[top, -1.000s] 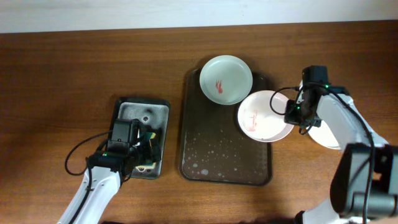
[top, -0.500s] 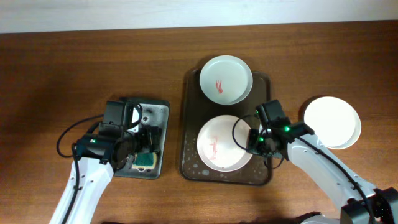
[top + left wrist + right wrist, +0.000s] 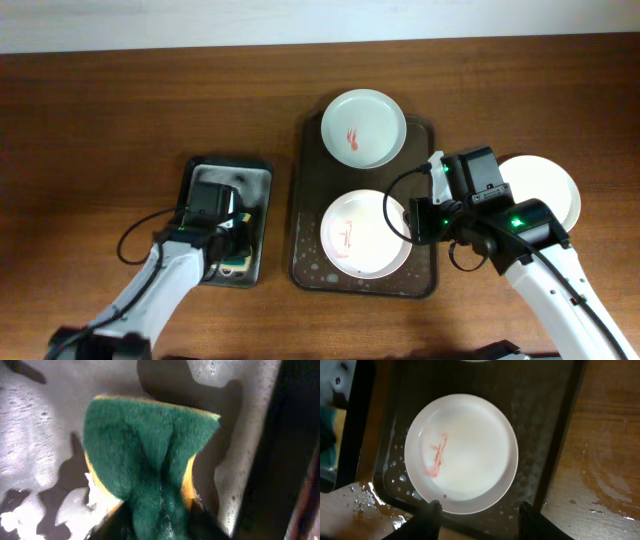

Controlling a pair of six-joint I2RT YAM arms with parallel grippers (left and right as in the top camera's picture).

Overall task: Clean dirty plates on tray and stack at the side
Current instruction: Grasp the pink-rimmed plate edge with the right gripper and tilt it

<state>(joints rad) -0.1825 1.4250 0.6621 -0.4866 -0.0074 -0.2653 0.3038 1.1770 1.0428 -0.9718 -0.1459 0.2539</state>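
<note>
Since half a second ago the left arm has dropped a little lower. The streaked plate on the right arm's side lies much where it did.

Nearest the near edge, toward the left, the left end effector (image 3: pixel 230 245) is down in the small black tray (image 3: pixel 215 170). It is pinching the sponge (image 3: pixel 145 445), which is green on top and yellow below, and the sponge is creased where the fingers grip it. White foam (image 3: pixel 30 465) lies on the tray floor around it.

Right of centre sits the big brown tray (image 3: pixel 300 200), with water droplets (image 3: pixel 330 265) scattered over its near part. Its near half holds the near plate (image 3: pixel 365 235), lying flat with red streaks left of its middle. The right end effector (image 3: pixel 415 220) is at that plate's right rim. In the wrist view its fingers (image 3: pixel 432 515) are spread wide and closed on nothing.

Further right, off the tray and on the bare desk, lies the third plate (image 3: pixel 550 185). It is plain white and partly under the right arm.

The far plate (image 3: pixel 363 127) fills the tray's far half, with red marks at its centre.
</note>
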